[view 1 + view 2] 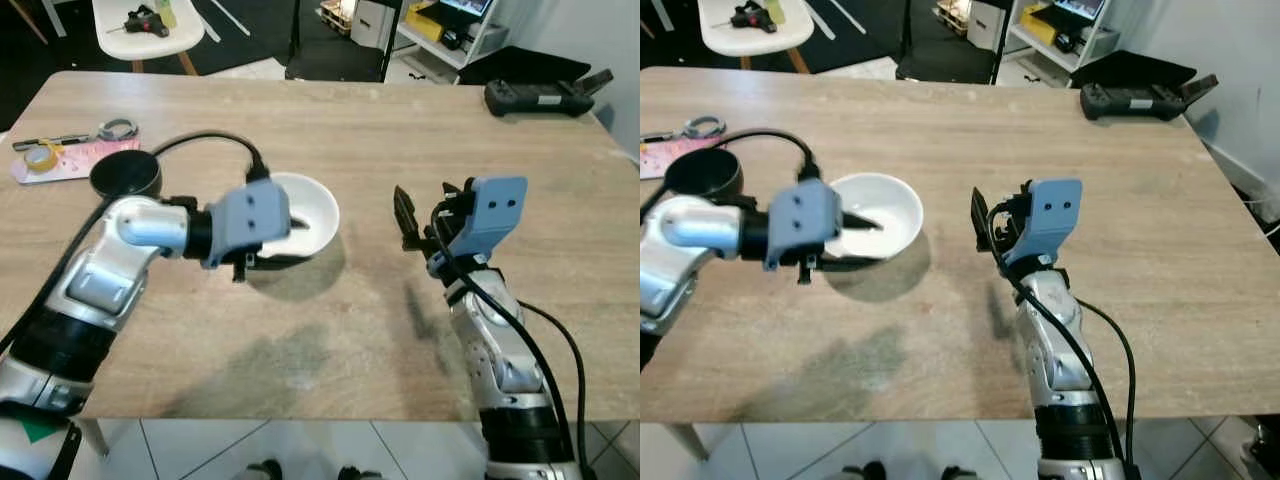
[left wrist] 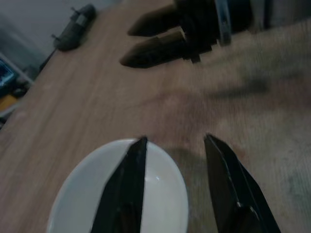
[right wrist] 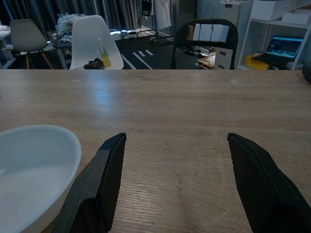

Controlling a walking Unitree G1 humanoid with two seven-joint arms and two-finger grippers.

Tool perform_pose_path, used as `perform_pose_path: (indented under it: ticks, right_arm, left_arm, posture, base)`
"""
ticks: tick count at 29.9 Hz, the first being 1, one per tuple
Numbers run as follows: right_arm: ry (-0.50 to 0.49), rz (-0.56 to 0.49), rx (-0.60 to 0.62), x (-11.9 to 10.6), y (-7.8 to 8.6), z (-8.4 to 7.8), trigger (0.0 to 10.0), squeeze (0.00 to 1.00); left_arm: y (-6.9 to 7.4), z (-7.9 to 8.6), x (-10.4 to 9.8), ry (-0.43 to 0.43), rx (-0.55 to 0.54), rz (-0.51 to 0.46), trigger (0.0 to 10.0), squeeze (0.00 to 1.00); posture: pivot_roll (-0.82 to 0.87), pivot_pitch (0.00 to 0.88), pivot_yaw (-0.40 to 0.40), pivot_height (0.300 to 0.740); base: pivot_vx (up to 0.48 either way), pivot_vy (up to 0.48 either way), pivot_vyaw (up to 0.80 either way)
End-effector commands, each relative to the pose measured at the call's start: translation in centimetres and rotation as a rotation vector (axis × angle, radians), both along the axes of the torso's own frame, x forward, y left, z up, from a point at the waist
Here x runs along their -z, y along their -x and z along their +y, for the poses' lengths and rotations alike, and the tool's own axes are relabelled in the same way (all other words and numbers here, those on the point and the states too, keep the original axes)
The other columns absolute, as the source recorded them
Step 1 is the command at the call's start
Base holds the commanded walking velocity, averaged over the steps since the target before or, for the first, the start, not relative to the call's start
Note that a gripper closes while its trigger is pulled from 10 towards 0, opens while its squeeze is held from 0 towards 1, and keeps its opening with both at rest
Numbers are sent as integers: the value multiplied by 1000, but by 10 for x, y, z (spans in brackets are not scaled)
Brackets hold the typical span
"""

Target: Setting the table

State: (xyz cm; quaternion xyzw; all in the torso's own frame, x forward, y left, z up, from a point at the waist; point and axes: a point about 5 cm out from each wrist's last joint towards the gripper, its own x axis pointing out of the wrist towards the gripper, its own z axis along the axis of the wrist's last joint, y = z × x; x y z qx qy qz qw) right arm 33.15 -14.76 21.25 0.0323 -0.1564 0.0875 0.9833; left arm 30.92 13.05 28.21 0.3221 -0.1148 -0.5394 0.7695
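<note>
A white bowl stands on the wooden table, left of the middle. My left gripper is at the bowl's near rim. In the left wrist view its fingers are open and straddle the rim, one over the inside of the bowl and one outside, with a gap on each side. My right gripper hovers open a little above the table, to the right of the bowl and pointing toward the table's far edge, with nothing between its fingers. The right wrist view has the bowl beside that gripper.
A black round dish and a pink sheet with scissors and a tape roll lie at the table's left edge. At the far right corner lies a black controller. A white chair stands beyond the table.
</note>
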Motion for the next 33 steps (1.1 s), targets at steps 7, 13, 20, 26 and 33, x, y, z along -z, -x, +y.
perform_pose_path:
  ticks: [7, 13, 20, 26, 33]
  right_arm:
    - [-4, 13, -17, 3, -4, 2, 10000, 0]
    - [-10, 9, -6, 3, -5, 1, 10000, 0]
    - [-10, 12, -4, 4, -5, -1, 10000, 0]
    - [-8, 7, -11, 3, -5, 1, 10000, 0]
    - [-7, 8, -10, 4, -4, 1, 10000, 0]
  left_arm:
    - [4, 29, 21, -47, -72, 190, 10000, 1000]
    - [5, 50, 40, -178, -121, 256, 10000, 0]
    - [-16, 59, 47, -201, -180, 290, 10000, 0]
    - [-31, 51, 34, -226, -170, 234, 10000, 0]
    - [-37, 44, 35, -250, -114, 291, 10000, 0]
  posture:
    - [109, 169, 17, 740]
    - [107, 160, 23, 740]
    - [106, 158, 20, 740]
    - [90, 157, 19, 740]
    - [84, 154, 26, 740]
  base:
    - [0, 0, 0]
    - [0, 0, 0]
    - [0, 0, 0]
    - [0, 0, 0]
    - [0, 0, 0]
